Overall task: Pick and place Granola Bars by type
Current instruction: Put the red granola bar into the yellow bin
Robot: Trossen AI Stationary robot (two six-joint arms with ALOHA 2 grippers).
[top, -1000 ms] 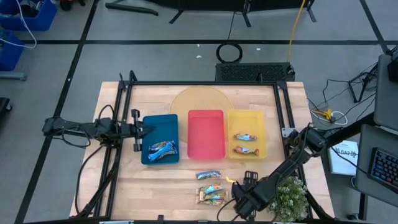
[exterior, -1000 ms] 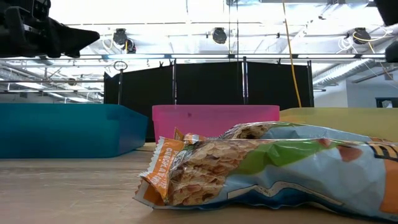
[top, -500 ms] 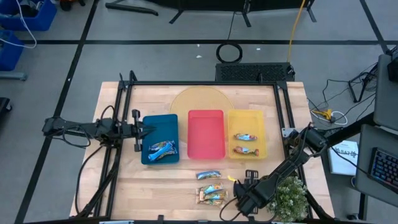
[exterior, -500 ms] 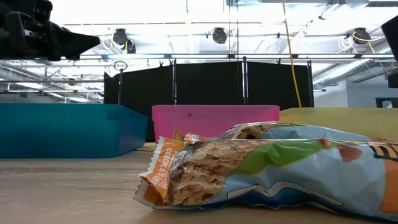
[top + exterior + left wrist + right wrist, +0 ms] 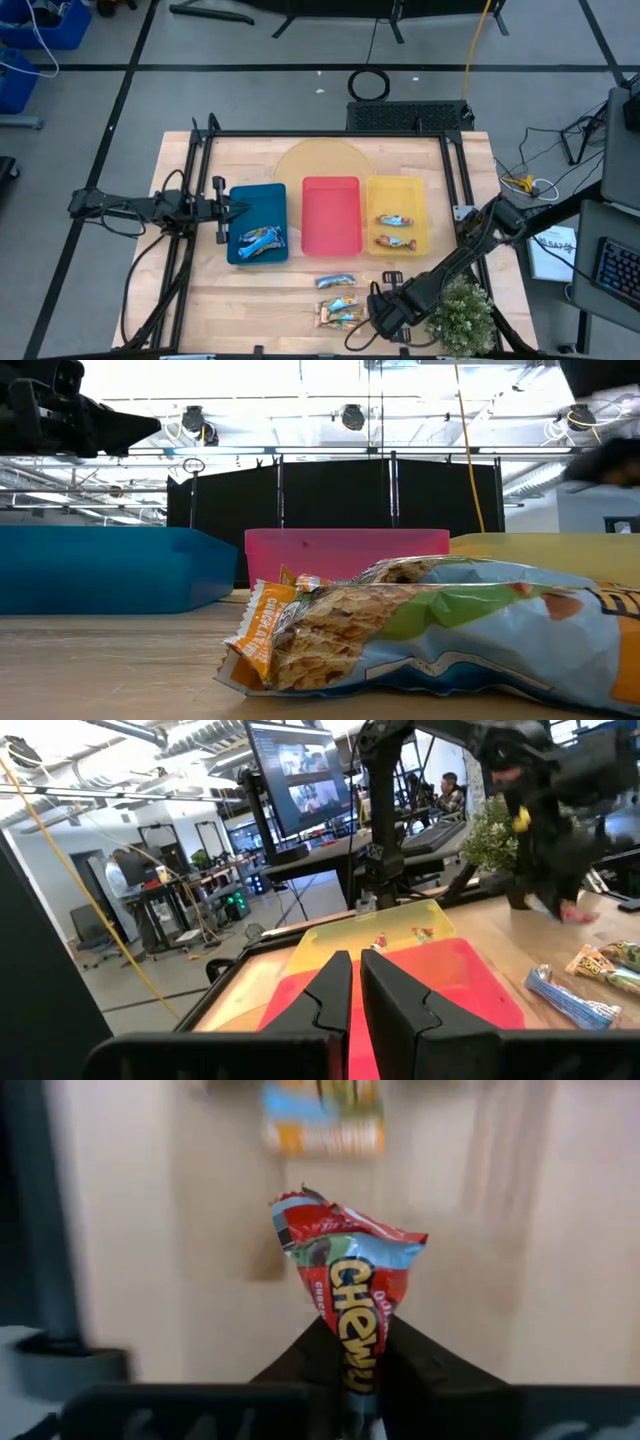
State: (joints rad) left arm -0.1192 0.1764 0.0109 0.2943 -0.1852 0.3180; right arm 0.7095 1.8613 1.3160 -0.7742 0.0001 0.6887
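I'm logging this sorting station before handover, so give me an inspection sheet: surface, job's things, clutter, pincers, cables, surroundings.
Surface: wooden table inside a black frame; blue tray, red tray and yellow tray stand side by side.
Job's things: blue-wrapped bars in the blue tray; two bars in the yellow tray; three bars loose on the table; the red tray holds none.
Clutter: a small green plant at the table's near right corner.
Pincers: right pincer near the loose bars, shut on a red Chewy bar; left pincer shut, at the blue tray's left edge, holding nothing.
Cables: yellow cable hanging down behind the table.
Surroundings: monitor, desks, a seated person.
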